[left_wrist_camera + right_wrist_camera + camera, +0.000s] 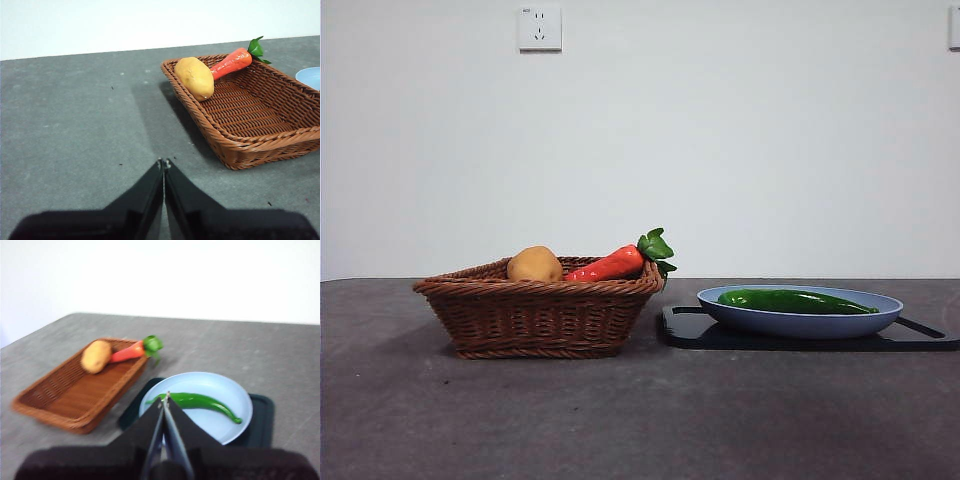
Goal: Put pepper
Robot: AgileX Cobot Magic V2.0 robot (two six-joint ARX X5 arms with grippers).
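Note:
The pepper (794, 300) (200, 402), long, glossy and dark green, lies flat in a light-blue plate (800, 322) (220, 382) that rests on a black board (690, 328). My right gripper (165, 396) is shut and empty, held well up and back in front of the plate, apart from the pepper. Off to the left of the wicker basket (270, 145), my left gripper (164, 162) is shut with nothing in it, over bare table. Neither arm shows in the front view.
The wicker basket (535, 315) (65, 405) stands left of the plate, holding a potato (534, 265) (194, 78) and a red-orange carrot with a leafy top (615, 262) (232, 61). The black board (260, 415) sticks out past the plate. A wall socket (540, 27) is behind.

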